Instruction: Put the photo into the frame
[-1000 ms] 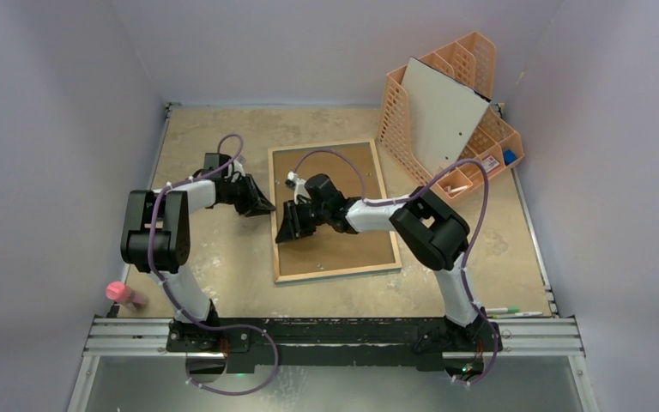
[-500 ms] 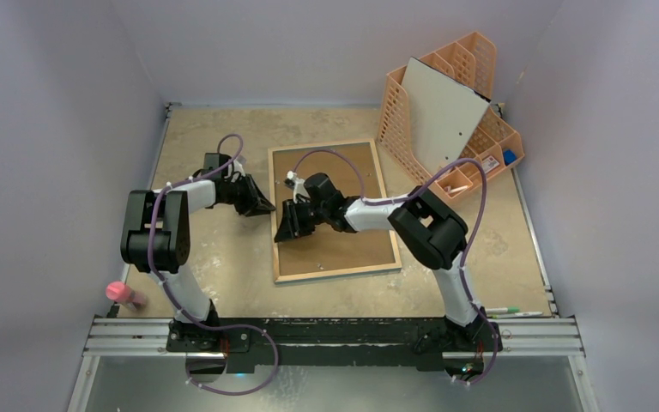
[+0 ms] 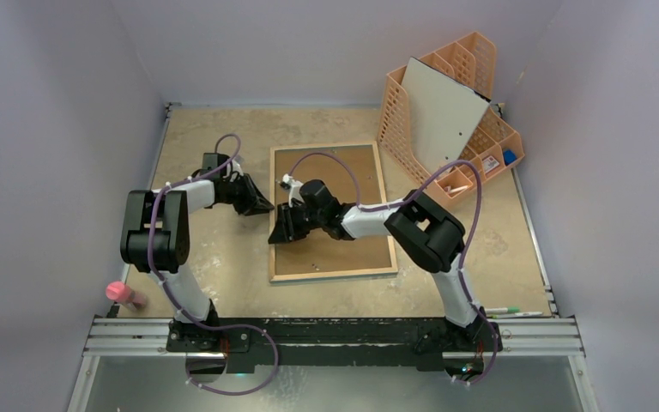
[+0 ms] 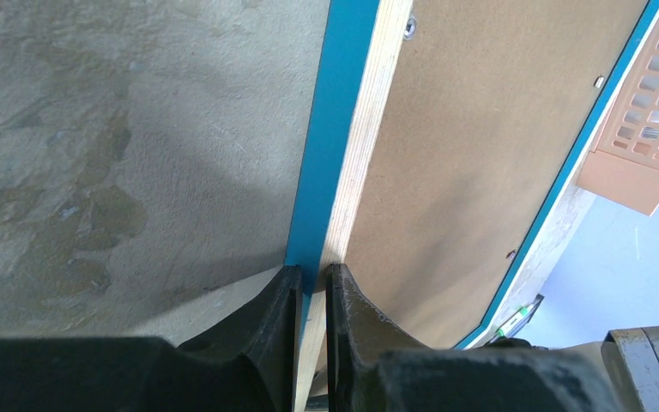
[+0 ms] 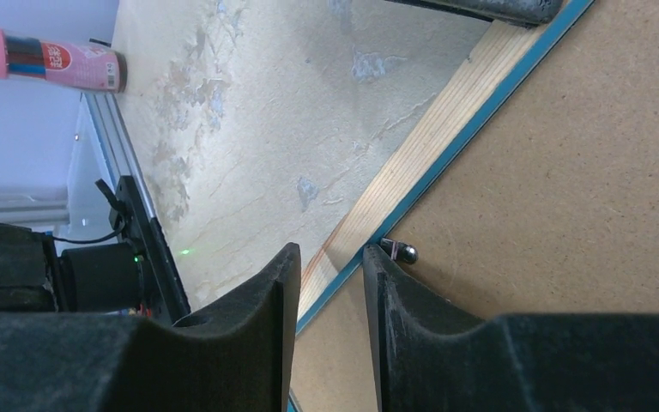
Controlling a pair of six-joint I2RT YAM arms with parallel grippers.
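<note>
We see the frame (image 3: 335, 275) lying face down on the tabletop (image 3: 223, 266). Our left end effector (image 4: 313, 276) pinches its left rim narrowly; our right end effector (image 5: 330, 257) straddles that rim, partly open.

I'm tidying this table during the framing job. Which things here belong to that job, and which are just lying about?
Job: frame, lying face down; hardboard backing in it; left gripper and right gripper at its left rail. Photo not in view.
Lying about: orange organiser, white board leaning in it, pink tube, pens.
</note>
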